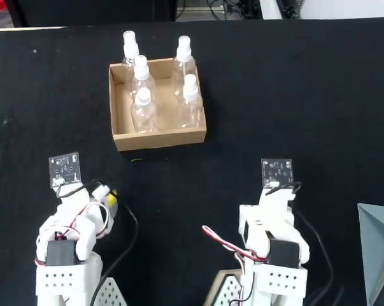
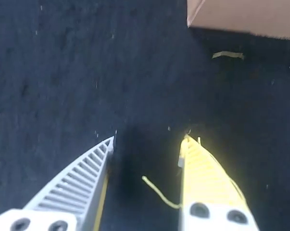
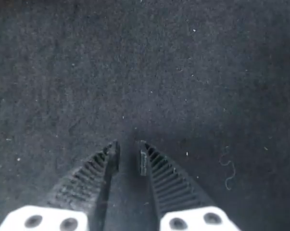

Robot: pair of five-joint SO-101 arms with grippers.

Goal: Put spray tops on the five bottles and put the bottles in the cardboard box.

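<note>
A cardboard box (image 1: 158, 138) sits at the middle back of the black table. Several clear bottles stand in it, each with a white spray top, for example one at the back left (image 1: 129, 48) and one at the front right (image 1: 190, 99). My left gripper (image 1: 104, 193) is moving near the front left, well short of the box. It is open over bare cloth (image 2: 147, 142), and a corner of the box (image 2: 241, 17) shows ahead of it. My right gripper (image 1: 277, 188) rests at the front right. Its jaws are shut on nothing (image 3: 129, 147).
A small yellow scrap (image 2: 227, 55) lies on the cloth just in front of the box. A grey angular object (image 1: 377, 248) stands at the right edge of the table. Black cloth lies between the arms and the box.
</note>
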